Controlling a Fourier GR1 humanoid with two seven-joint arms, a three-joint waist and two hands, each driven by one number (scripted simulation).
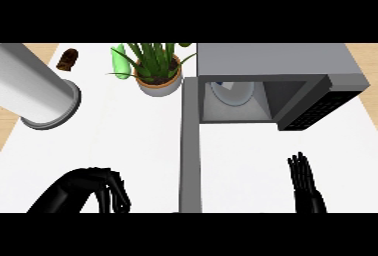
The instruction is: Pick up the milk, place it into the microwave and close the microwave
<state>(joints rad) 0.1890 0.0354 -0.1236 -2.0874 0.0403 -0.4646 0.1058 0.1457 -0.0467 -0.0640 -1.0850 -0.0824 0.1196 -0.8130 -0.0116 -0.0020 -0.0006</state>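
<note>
Cut off at the near edge: left hand (92,192), right hand (305,184), open door (190,150). Cylinder (33,85) cropped far left. Small brown thing (67,59) too small to name. Bottle (120,62) partly behind plant (156,65).

The microwave (280,65) is standing open at the far right, its door (190,145) swinging toward the near edge, with the right robot hand (305,182) resting open beside it
</note>
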